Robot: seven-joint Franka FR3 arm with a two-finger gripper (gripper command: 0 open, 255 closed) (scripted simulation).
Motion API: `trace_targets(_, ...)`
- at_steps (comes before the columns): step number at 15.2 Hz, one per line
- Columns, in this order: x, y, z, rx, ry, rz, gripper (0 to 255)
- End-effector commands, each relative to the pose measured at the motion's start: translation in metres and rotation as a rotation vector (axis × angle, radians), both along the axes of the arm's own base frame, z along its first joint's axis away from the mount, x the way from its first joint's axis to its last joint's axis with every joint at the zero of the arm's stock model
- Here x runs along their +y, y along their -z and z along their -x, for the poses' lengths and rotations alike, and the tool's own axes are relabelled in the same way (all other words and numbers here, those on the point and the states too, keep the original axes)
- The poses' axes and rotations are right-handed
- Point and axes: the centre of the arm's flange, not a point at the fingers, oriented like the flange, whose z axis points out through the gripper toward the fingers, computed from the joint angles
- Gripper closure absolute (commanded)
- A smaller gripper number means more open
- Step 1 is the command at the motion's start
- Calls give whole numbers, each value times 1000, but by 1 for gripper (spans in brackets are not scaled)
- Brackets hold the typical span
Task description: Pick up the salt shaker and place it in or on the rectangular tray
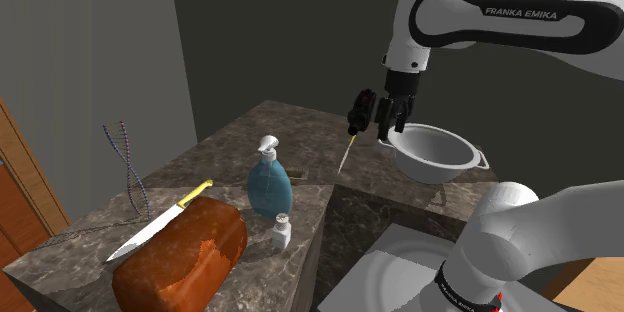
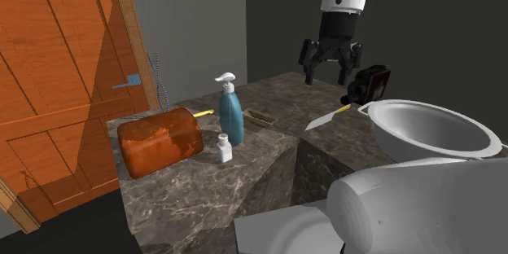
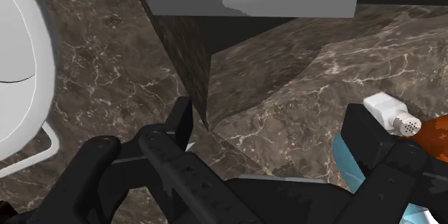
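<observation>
Shaker point(image 1: 282, 230) stands on the marble counter point(image 1: 240, 130); jaws spread empty, well apart from it.

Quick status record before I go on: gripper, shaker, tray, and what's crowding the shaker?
gripper: open, empty, in the air beside the bowl
shaker: white, upright on the counter near its front edge, well apart from the gripper
neighbours: blue bottle just behind the shaker; loaf beside it
tray: low brown rectangle behind the bottle; the shaker is not in it
task: shaker not yet grasped
</observation>
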Motion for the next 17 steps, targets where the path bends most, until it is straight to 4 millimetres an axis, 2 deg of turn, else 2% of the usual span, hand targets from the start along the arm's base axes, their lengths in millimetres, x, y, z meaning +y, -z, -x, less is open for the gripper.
trace_targets(1,0,0,0,0,0,0,0)
trace_targets(17,182,103,-51,-67,62,61,0)
